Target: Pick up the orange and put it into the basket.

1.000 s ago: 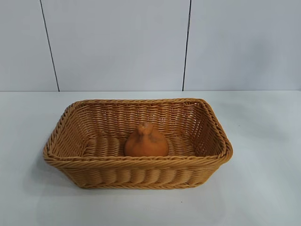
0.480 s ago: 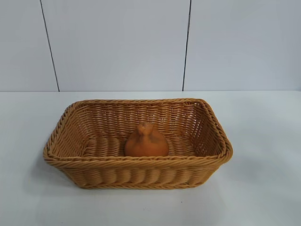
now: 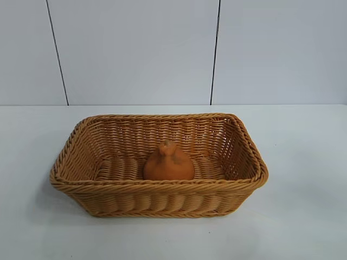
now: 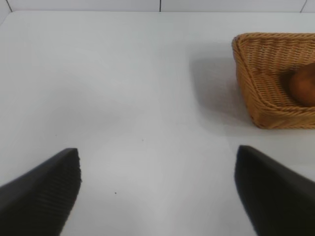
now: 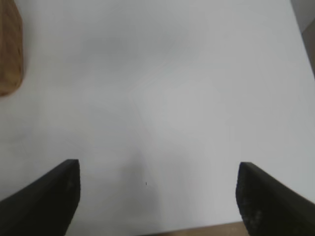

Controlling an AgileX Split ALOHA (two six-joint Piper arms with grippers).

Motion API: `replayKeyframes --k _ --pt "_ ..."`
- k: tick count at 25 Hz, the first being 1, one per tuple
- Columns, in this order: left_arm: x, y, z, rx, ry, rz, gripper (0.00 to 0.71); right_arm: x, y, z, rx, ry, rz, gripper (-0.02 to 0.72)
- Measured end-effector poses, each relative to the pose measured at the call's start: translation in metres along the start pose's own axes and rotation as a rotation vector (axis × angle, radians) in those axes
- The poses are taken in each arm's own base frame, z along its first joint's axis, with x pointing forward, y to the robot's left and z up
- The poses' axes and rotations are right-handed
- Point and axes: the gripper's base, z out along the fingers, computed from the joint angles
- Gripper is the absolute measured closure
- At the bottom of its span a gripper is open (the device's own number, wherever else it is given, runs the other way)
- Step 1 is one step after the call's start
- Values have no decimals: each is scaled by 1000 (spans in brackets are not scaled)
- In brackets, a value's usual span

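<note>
Item: dull matte orange-brown lump of an orange (image 3: 168, 163), round-bottomed, tapering to a knobbly puckered top. Location: inside the basket, resting on its woven floor close behind the near long wall, roughly midway along that wall. Upright, knob uppermost. In the left wrist view only a rounded part of it (image 4: 303, 83) shows above the basket rim.

Item: large rectangular honey-tan woven wicker basket (image 3: 157, 187), rounded corners, braided rim, sloping sides. Location: on the table, central in the exterior view, long sides running across that view. Its left end, with two corners, appears in the left wrist view; a small tan edge (image 5: 10, 49) appears in the right wrist view.

Item: plain white table (image 3: 303, 162). Bears the basket. A soft shadow lies beside the basket.

Item: pale panelled wall (image 3: 135, 49) with dark vertical seams, behind the table.

Item: left gripper (image 4: 157, 189), black fingers spread wide apart, nothing between them. Location: above bare table, well apart from the basket.

Item: right gripper (image 5: 157, 196), black fingers likewise spread wide, nothing between them. Location: above bare table, near the table's edge, well apart from the basket.

Neither arm appears in the exterior view.
</note>
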Motion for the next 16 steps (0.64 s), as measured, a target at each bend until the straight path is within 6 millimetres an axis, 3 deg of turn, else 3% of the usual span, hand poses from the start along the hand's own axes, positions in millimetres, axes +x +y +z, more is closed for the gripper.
replayKeyframes --k 8,16 --pt "0 0 0 0 -1 0 101 16 2 -25 -111 -185 -68 115" --pt "0 0 0 0 -1 0 101 18 3 -27 -124 -207 -62 115"
